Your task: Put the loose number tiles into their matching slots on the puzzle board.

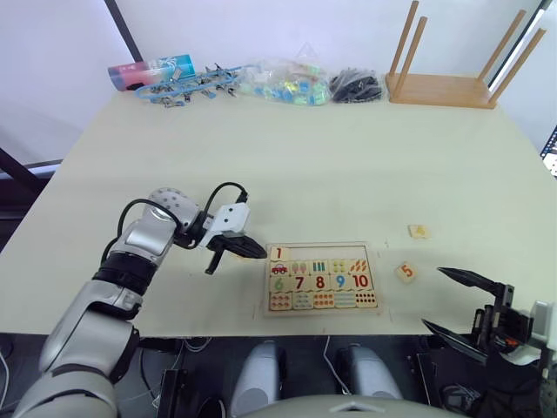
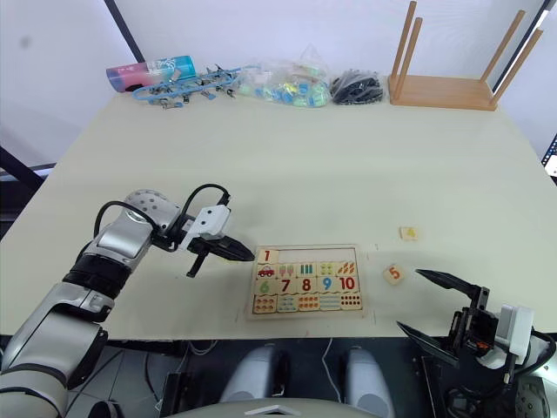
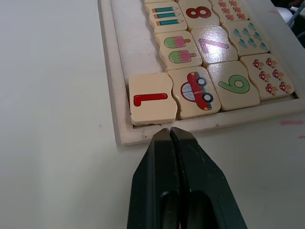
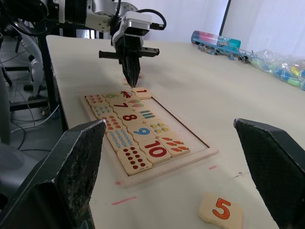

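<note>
Two black fingers of the left gripper [image 3: 170,131] are pressed together, empty, tips just outside the puzzle board [image 1: 320,311] rim beside the red 1 tile [image 3: 150,98] seated in the corner slot. Printed tiles read 6, 7, 8, 9, 10. Its long axis runs left-right across the surface [image 1: 287,157]. The left arm is bent, reaching inward. The right gripper [image 1: 459,303] is spread wide, holding nothing, near the loose orange 5 tile [image 1: 405,272]; another loose tile [image 1: 419,232] lies just beyond.
</note>
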### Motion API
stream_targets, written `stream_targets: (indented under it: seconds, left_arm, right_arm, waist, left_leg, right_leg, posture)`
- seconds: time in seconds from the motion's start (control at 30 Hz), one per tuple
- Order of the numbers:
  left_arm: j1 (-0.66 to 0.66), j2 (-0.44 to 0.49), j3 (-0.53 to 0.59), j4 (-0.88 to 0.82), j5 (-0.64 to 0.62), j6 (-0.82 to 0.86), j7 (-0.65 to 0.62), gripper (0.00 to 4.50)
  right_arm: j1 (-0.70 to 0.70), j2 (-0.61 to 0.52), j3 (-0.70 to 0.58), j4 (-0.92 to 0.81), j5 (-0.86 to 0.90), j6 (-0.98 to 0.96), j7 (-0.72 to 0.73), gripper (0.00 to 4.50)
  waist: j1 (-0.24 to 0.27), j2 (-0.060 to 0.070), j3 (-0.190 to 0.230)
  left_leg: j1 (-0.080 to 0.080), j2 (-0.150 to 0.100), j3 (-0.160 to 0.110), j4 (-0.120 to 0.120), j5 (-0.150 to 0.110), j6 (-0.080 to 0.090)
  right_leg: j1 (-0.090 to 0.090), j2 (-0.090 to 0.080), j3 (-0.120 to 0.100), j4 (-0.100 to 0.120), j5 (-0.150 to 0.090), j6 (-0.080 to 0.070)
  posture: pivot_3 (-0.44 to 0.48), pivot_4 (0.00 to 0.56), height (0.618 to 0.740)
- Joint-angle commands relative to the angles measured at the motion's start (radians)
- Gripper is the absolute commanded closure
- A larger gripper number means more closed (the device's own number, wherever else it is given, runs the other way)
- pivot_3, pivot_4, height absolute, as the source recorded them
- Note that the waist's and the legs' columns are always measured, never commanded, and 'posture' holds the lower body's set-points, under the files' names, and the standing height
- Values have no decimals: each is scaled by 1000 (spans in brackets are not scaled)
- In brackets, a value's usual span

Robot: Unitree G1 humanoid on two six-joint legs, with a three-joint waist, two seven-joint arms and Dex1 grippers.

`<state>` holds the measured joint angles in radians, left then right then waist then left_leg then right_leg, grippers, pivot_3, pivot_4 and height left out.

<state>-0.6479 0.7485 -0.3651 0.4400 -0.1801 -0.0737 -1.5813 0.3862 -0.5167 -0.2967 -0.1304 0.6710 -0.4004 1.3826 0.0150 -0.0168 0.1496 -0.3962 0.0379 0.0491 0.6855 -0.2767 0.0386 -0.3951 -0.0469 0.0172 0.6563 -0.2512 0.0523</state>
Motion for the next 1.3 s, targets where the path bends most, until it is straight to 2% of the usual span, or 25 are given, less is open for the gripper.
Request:
stream_targets:
  seconds: [0.03,0.67,1.03,1.3]
  left_arm:
    - [1,-5,7,-38,-24,8,-33,4460]
    - [21,17,10,-50,-34,7,-33,4460]
    - [74,43,137,-98,-121,109,-23,4460]
    - [165,45,256,-130,-150,138,71,4460]
  right_arm:
    - [3,-12,-37,-24,17,-14,-5,0]
    - [2,-21,-35,-27,23,-8,-9,0]
    - [-4,-22,-40,11,32,-10,12,0]
    - [-27,-28,-53,43,41,3,39,0]
  waist:
    - [0,0,0]
    - [0,0,0]
    - [-1,0,0]
    - [0,0,0]
  left_leg:
    - [0,0,0,0,0,0]
    - [0,0,0,0,0,0]
    - [0,1,0,0,0,0]
    - [0,1,0,0,0,0]
  right_leg:
    - [0,0,0,0,0,0]
    - [0,0,0,0,0,0]
    - [0,0,0,0,0,0]
    - [0,0,0,0,0,0]
  posture:
    - [0,150,737]
    - [0,150,737]
    - [0,150,737]
    - [0,150,737]
